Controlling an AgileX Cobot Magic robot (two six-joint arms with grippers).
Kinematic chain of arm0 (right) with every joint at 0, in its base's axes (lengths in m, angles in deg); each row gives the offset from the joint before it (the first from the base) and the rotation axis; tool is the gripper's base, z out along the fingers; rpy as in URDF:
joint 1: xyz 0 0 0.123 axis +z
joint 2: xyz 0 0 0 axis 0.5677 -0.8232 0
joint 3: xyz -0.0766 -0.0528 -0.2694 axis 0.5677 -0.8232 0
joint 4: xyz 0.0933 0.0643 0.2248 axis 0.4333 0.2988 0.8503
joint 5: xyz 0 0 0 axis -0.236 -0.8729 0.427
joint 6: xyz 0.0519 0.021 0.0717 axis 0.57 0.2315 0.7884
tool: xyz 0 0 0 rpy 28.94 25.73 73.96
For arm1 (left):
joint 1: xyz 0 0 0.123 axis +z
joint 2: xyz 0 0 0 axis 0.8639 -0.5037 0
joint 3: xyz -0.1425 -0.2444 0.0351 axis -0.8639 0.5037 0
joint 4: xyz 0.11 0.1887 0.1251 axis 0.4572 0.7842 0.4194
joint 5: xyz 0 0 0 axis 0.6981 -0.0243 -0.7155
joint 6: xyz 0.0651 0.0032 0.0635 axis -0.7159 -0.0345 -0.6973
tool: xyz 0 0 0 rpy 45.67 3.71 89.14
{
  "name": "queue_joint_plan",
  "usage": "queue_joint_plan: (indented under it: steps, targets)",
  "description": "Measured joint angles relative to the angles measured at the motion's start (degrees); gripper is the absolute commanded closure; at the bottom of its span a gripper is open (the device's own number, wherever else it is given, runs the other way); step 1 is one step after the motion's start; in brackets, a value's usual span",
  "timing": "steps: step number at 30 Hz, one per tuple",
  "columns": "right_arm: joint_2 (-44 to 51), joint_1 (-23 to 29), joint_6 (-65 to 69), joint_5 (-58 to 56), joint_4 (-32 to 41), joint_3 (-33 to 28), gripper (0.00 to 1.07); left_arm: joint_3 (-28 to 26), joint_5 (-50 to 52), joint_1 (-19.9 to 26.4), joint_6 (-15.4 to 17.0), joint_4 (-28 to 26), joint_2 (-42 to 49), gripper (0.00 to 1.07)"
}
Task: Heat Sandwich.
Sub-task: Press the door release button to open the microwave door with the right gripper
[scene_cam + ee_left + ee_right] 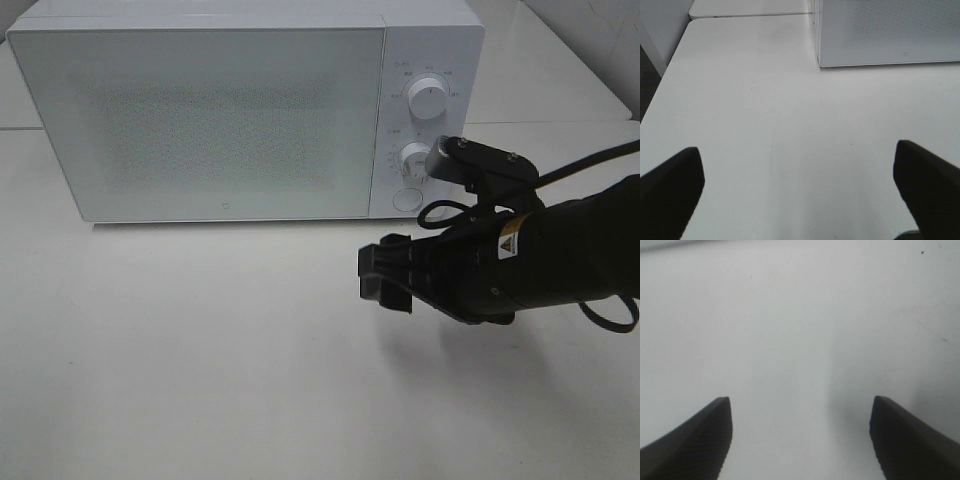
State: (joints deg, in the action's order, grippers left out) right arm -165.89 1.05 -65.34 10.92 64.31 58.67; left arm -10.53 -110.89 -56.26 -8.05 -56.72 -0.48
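Right gripper (385, 278) — jaws spread, nothing between them — hangs above the table (200, 350), just in front of the microwave (250, 110) control panel, near the lower knob (413, 157) and the round button (406, 199). This position likely suits working the controls or the door release. Left gripper (797, 150): jaws spread wide, empty, over bare table off the microwave's far front corner — apparently parked clear. Door (195, 125) shut. Sandwich: not visible in any view; the frosted door hides the interior, so its location cannot be told
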Motion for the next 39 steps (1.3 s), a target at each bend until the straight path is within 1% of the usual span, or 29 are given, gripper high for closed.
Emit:
queue_joint_plan:
  steps: [1,2,3,5,6,9,11,15,17,20,22,24,26,27,29,31,32,35,36,37,38,39]
  targets:
    - [0.80,0.00,-2.64,-1.95,0.00,0.00,0.32,0.00,0.00,0.00,0.00,0.00,0.00,0.09]
    - [2.29,0.00,-7.45,-6.47,0.00,0.00,0.32,0.00,0.00,0.00,0.00,0.00,0.00,0.09]
    - [2.29,0.00,-7.45,-6.47,0.00,0.00,0.32,0.00,0.00,0.00,0.00,0.00,0.00,0.09]
    - [3.84,0.00,-11.46,-11.06,-0.17,0.00,0.32,0.00,0.00,0.00,0.00,0.00,0.00,0.09]
    - [5.67,0.00,-14.90,-15.18,-0.34,0.00,0.32,0.00,0.00,0.00,0.00,0.00,0.00,0.09]
    - [7.33,0.00,-17.82,-19.14,-0.40,0.00,0.32,0.00,0.00,0.00,0.00,0.00,0.00,0.09]
    - [10.14,0.00,-20.80,-24.64,-0.63,0.00,0.32,0.00,0.00,0.00,0.00,0.00,0.00,0.09]
    - [13.18,0.00,-22.80,-29.51,-0.86,0.00,0.32,0.00,0.00,0.00,0.00,0.00,0.00,0.09]
    - [16.84,0.00,-24.18,-34.09,-1.38,0.00,0.32,0.00,0.00,0.00,0.00,0.00,0.00,0.09]
    - [19.19,0.00,-24.64,-37.13,-1.95,0.00,0.32,0.00,0.00,0.00,0.00,0.00,0.00,0.09]
    - [22.98,0.00,-24.98,-42.46,-2.46,0.00,0.32,0.00,0.00,0.00,0.00,0.00,0.00,0.09]
    - [24.35,0.00,-24.98,-44.06,-2.64,0.17,0.32,0.00,0.00,0.00,0.00,0.00,0.00,0.09]
    - [28.59,0.00,-25.04,-49.33,-3.61,0.74,0.32,0.00,0.00,0.00,0.00,0.00,0.00,0.09]
    - [28.59,0.00,-25.04,-49.33,-3.61,0.74,0.32,0.00,0.00,0.00,0.00,0.00,0.00,0.09]
    - [31.86,0.00,-25.04,-52.94,-4.47,0.97,0.32,0.00,0.00,0.00,0.00,0.00,0.00,0.09]
    - [38.33,0.00,-25.04,-57.12,-5.96,1.09,0.32,0.00,0.00,0.00,0.00,0.00,0.00,0.09]
    - [38.33,0.00,-25.04,-57.12,-5.96,1.09,0.32,0.00,0.00,0.00,0.00,0.00,0.00,0.09]
    - [48.01,0.00,-25.04,-61.13,-8.19,1.09,0.32,0.00,0.00,0.00,0.00,0.00,0.00,0.09]
    - [50.25,0.00,-25.04,-61.88,-8.88,1.09,0.32,0.00,0.00,0.00,0.00,0.00,0.00,0.09]
    - [50.25,0.00,-25.04,-61.88,-8.88,1.09,0.32,0.00,0.00,0.00,0.00,0.00,0.00,0.09]
    - [53.00,0.00,-25.04,-62.34,-9.40,1.09,0.32,0.00,0.00,0.00,0.00,0.00,0.00,0.09]
    - [57.93,0.00,-25.04,-62.74,-10.08,1.09,0.32,0.00,0.00,0.00,0.00,0.00,0.00,0.09]
